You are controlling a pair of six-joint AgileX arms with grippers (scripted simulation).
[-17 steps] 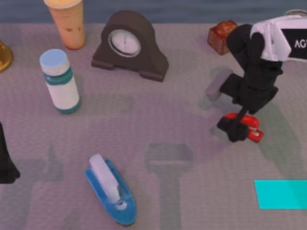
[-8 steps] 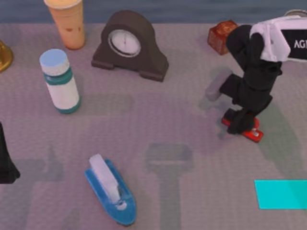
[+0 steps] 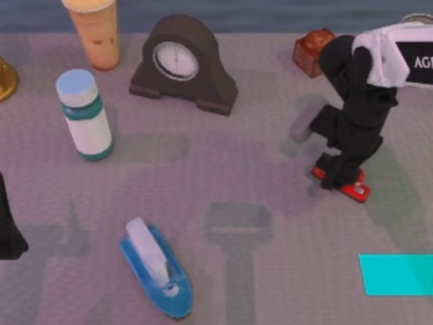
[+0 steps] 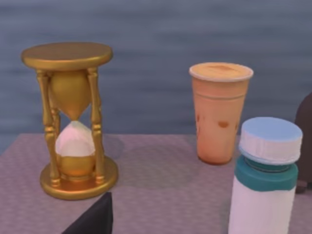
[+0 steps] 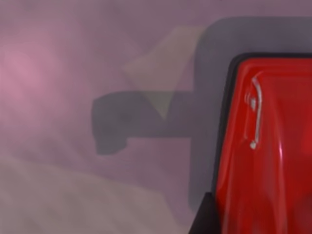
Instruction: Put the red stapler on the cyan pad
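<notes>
The red stapler [image 3: 357, 191] lies on the table at the right, with only its two ends showing from under my right gripper [image 3: 342, 175]. That gripper stands low, straight over the stapler's middle. In the right wrist view the stapler [image 5: 273, 146] fills one side, very close, with a dark gripper part against its edge. The cyan pad [image 3: 396, 274] lies flat at the table's front right corner, apart from the stapler and bare. My left gripper [image 3: 8, 233] is parked at the left edge.
A dark mantel clock [image 3: 181, 64], a reddish-brown cube [image 3: 312, 51] and an orange cup [image 3: 95, 30] stand along the back. A white bottle [image 3: 84, 115] and a gold hourglass [image 4: 73, 122] stand at the left. A blue tape dispenser [image 3: 157, 271] lies at the front.
My right gripper has dropped onto the red stapler and now covers its middle. In the last half second it has barely moved. The left arm stays still.
</notes>
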